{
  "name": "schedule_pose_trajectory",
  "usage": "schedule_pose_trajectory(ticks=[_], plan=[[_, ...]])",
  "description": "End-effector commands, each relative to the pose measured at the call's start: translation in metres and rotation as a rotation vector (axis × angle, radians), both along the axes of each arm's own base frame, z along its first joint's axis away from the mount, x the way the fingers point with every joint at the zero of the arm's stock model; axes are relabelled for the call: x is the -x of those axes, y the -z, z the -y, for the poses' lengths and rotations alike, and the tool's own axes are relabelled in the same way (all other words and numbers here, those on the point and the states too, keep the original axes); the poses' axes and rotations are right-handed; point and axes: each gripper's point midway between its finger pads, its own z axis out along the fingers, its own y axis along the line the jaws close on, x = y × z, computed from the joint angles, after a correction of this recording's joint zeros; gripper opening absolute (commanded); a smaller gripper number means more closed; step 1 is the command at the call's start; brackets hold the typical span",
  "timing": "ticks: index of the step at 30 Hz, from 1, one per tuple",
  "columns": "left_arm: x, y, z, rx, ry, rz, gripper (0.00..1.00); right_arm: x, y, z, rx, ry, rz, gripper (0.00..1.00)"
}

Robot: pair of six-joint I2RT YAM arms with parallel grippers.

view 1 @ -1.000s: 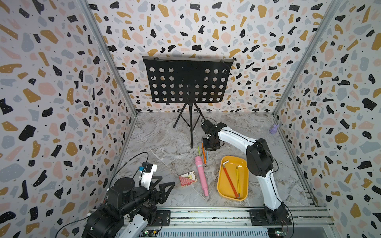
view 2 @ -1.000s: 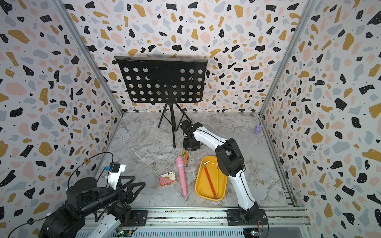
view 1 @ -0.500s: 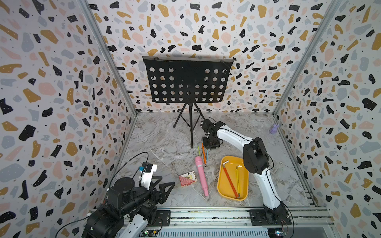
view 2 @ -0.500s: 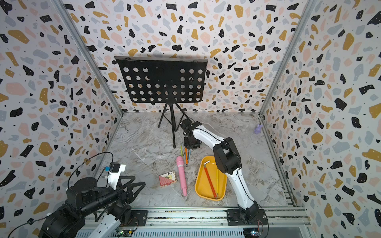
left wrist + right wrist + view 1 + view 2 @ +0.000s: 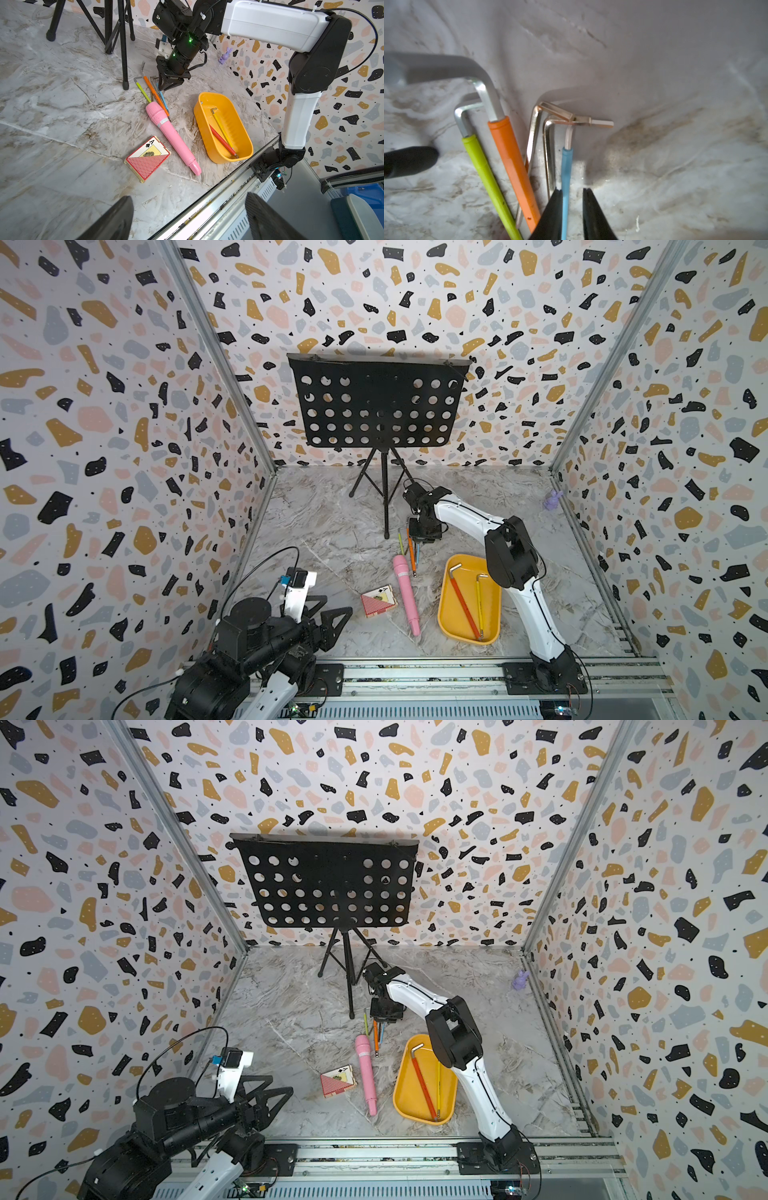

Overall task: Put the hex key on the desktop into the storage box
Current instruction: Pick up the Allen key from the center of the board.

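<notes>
Slim blue-sleeved steel hex key [image 5: 566,166] lies flat on grey marble desk [image 5: 675,166] w/ other keys [image 5: 512,158], apart from yellow plastic storage box [image 5: 446,614]. Right fingers [image 5: 552,214] narrowly spread astride its sleeve, not pinching; left fingers [image 5: 116,220] wide apart. Prob. light, stiff, slippery: grip mid-sleeve.

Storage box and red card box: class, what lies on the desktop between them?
The pink toy microphone lies between the card box and the storage box, seen in both top views and the left wrist view.

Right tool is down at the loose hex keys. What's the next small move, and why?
Probably close the right tool on the blue-sleeved hex key: its fingers straddle that key, with a gap showing on one side, so nothing is gripped yet.
</notes>
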Motion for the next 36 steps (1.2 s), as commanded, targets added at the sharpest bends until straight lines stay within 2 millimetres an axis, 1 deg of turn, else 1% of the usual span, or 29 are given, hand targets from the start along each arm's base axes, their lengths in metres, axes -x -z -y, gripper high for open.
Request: schedule_pose_trajectory(ticks=[1,10,17,24,32,36], plan=[[-0.002,-0.01,0.001,0.012,-0.001,0.029,0.88,-0.003,-0.007,0.002,0.011,0.011,0.006,0.24],[-0.002,-0.01,0.001,0.012,-0.001,0.029,0.88,0.001,0.008,0.002,0.018,0.026,-0.032,0.25],[-0.002,-0.01,0.0,0.012,-0.003,0.027,0.88,0.008,0.008,0.017,0.082,0.085,-0.05,0.23],[-0.002,-0.01,0.0,0.012,-0.003,0.028,0.88,0.012,0.007,0.024,0.094,0.123,-0.057,0.19],[-0.002,-0.01,0.001,0.012,-0.001,0.029,0.88,0.015,0.025,0.028,0.084,0.148,-0.113,0.1],[-0.002,-0.01,0.001,0.012,-0.001,0.027,0.88,0.014,0.023,0.029,0.071,0.157,-0.102,0.01]])
